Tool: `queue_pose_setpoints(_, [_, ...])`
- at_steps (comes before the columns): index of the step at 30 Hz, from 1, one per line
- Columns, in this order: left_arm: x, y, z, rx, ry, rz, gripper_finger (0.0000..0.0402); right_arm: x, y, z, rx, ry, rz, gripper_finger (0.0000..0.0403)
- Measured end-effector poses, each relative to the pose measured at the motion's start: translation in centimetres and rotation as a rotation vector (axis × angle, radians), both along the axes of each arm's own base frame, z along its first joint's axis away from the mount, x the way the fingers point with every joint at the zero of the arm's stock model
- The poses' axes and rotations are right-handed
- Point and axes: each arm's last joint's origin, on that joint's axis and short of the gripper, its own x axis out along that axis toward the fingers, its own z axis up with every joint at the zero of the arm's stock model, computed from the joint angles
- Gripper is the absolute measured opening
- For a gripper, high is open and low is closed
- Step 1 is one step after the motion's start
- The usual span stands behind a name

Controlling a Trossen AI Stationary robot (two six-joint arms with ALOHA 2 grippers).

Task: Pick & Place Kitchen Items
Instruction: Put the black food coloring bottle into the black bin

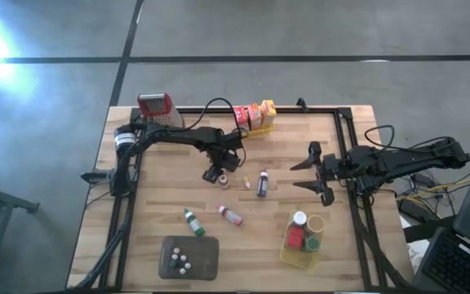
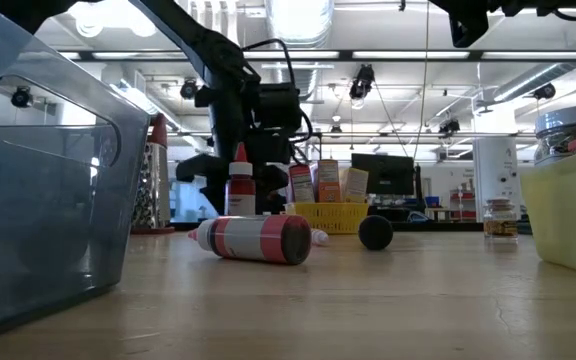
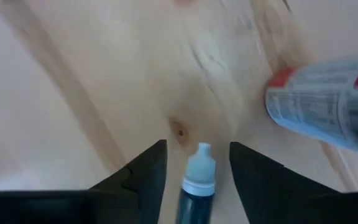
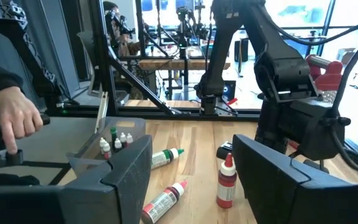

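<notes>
From above, the left gripper (image 1: 217, 173) is being held low over the middle of the wooden tabletop (image 1: 153, 204), just beside a small upright red bottle, with a dark purple bottle (image 1: 262, 183) farther off. The right gripper (image 1: 310, 175) is being held on the far side of that bottle, fingers spread and empty. A green-capped bottle (image 1: 192, 221) and a red-labelled bottle (image 1: 230, 215) are lying nearer the grey tray (image 1: 206, 260) than the purple bottle is; a yellow basket (image 1: 288, 252) of jars is seated beside the tray.

At tabletop height, the red-labelled bottle (image 2: 254, 239) is lying on its side.

In the left wrist view, a small white-capped bottle (image 3: 195, 186) is being flanked by the partly open fingers (image 3: 145, 180); contact cannot be told.

In the right wrist view, the open fingers (image 4: 126, 168) are framing the red bottle, standing upright.
</notes>
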Motion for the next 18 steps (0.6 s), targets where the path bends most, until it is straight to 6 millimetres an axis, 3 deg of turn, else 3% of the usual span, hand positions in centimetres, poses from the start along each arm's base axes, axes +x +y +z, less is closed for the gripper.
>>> queue_pose_setpoints(12, [-0.49,-0.16,-0.75,0.024,0.035,0.057,0.0084,0.0,0.01,0.0,0.0,0.0,0.0,0.0238])
queue_pose_setpoints(18, [-0.52,-0.26,-0.5,0.012,0.033,0.102,0.0069,0.0,0.0,0.0,0.0,0.0,0.0,0.0258])
